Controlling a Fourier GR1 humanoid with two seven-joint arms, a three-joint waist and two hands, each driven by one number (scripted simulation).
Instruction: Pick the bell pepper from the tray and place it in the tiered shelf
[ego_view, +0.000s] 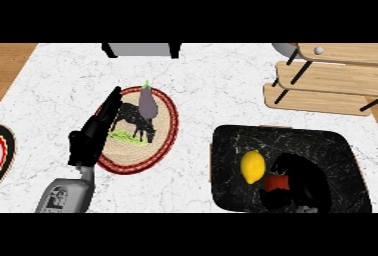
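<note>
Head view: right hand (301, 175) curls round the bell pepper (277, 183) over the lower-right tray (336, 147), with the carry to the upper-right tiered shelf (325, 82) not yet made; left hand (92, 137) is straight-fingered.

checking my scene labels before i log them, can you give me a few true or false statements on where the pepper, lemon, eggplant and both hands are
1. The right hand is curled round the bell pepper over the tray. True.
2. The lemon lies on the tiered shelf. False: it lies in the tray, just left of the bell pepper.
3. The eggplant lies on the round plate. True.
4. The left hand grips the eggplant. False: it is open, fingers straight, at the plate's left rim.
</note>
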